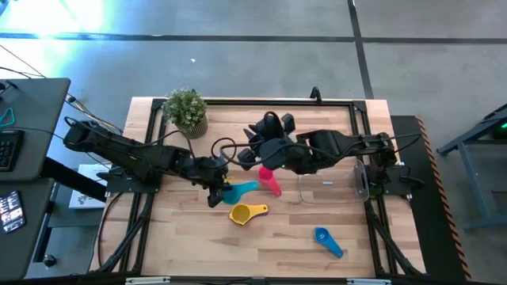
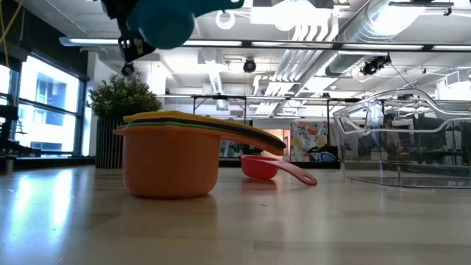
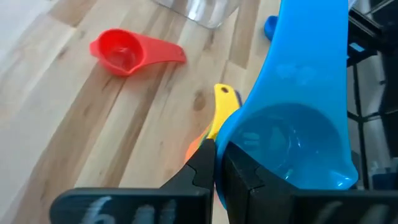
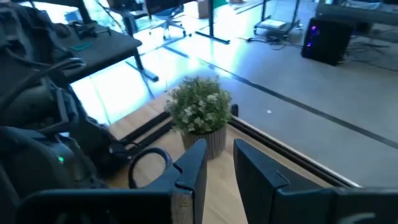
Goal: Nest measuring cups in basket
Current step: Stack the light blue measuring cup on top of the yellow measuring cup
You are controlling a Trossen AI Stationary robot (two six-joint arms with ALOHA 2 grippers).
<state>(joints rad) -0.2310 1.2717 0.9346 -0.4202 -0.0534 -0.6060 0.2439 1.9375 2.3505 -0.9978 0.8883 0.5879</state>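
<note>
**benchrat:** what's your left claw doing right now?

**me:** I've got the left gripper (image 3: 216, 168) pinched tight on the rim of the teal cup (image 3: 298, 118), fingers closed right up on the plastic. In my low view the teal cup (image 2: 165, 22) hangs in the air well above the orange stack (image 2: 171, 158), so it's clear of the table. I'm using that stack as my landmark since it's the easiest thing to spot.

**benchrat:** stack of what?

**me:** The orange cup with other cups nested inside it. From the side I can see yellowish and green rims layered on top and the handles fanned out together. From overhead the orange stack (image 1: 247, 212) sits on the wooden table (image 1: 182, 245) just beside the left gripper (image 1: 215, 192), on the front side of it.

**benchrat:** where's everything else?

**me:** The salmon-pink cup (image 1: 270, 180) lies on the table near the stack, toward the back and a bit right; it shows red in my left wrist view (image 3: 127, 51). The blue cup (image 1: 327, 241) is right of the stack and well apart from it, nearer the front edge. The basket (image 1: 333, 188) is further right of the stack, beyond the pink one. I can't see any cup inside it.

**benchrat:** right arm?

**me:** The right gripper (image 4: 217, 165) is moving above the table behind the stack, fingers apart, holding nothing, facing the potted plant (image 4: 199, 112) at the back left corner.
</note>
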